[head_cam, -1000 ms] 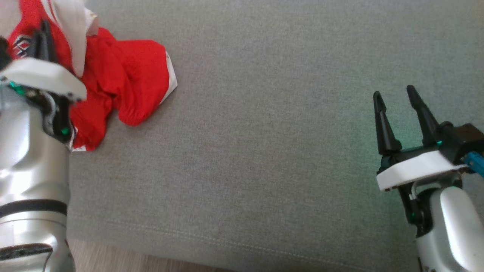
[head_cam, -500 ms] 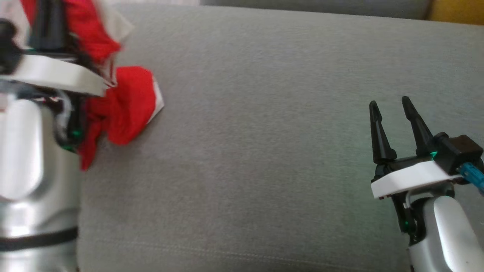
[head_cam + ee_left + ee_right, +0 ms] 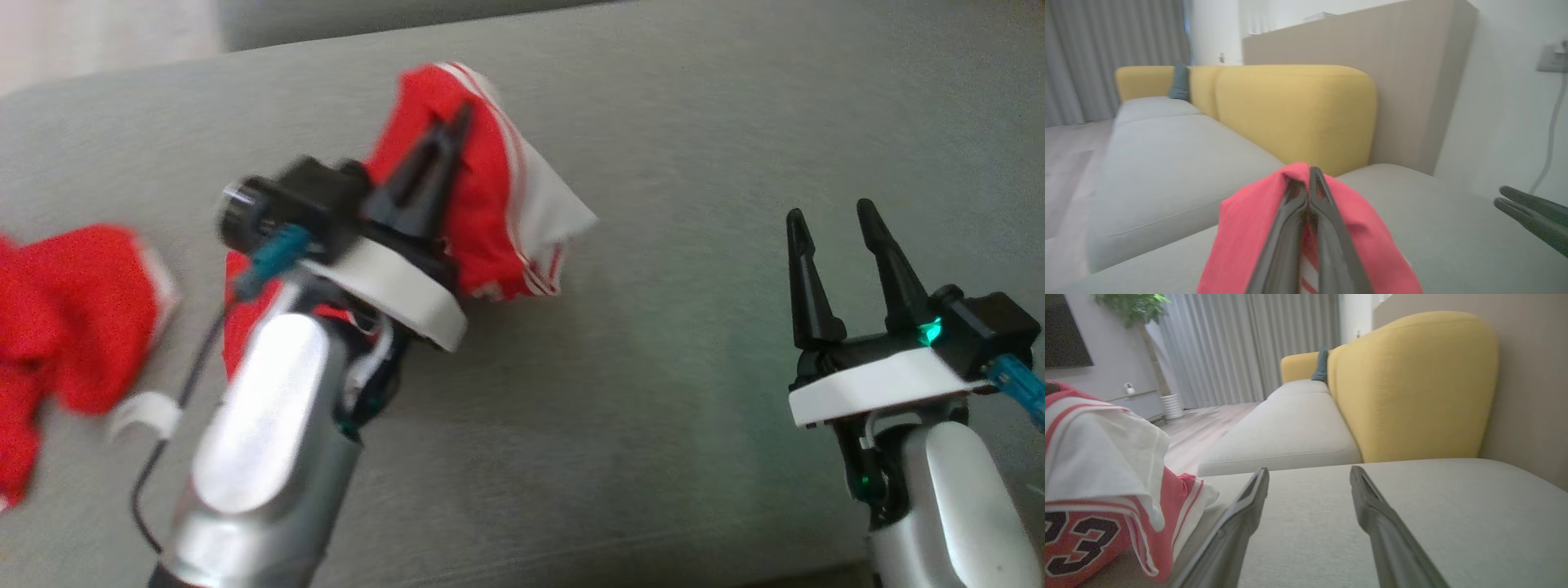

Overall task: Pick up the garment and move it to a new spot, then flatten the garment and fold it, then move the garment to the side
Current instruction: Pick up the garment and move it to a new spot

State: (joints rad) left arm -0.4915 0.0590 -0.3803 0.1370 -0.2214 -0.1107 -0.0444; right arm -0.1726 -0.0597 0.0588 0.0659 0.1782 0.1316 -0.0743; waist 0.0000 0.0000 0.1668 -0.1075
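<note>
The garment (image 3: 490,204) is a red jersey with white striped trim. My left gripper (image 3: 461,114) is shut on a bunch of it and holds that part up over the grey sofa cushion (image 3: 653,408). The rest of the cloth trails down onto the cushion (image 3: 73,318). In the left wrist view the closed fingers (image 3: 1327,228) pinch red fabric (image 3: 1241,228) that drapes over both sides. My right gripper (image 3: 829,216) stands open and empty at the right, well apart from the cloth. The right wrist view has the jersey (image 3: 1106,465) at its left, dark numerals showing, beside the open gripper (image 3: 1309,473).
A yellow backrest (image 3: 1298,114) rises behind the cushion, with a beige wall panel (image 3: 1412,81) past it. A second grey seat (image 3: 1290,428) continues beyond a seam. Pale floor (image 3: 98,33) lies off the cushion's far left edge. A thin black cable (image 3: 155,457) hangs by my left forearm.
My left gripper has risen and swung right toward the cushion's middle with the jersey bunch in it, nearer the right gripper. The head camera has shifted too. The right gripper stayed open.
</note>
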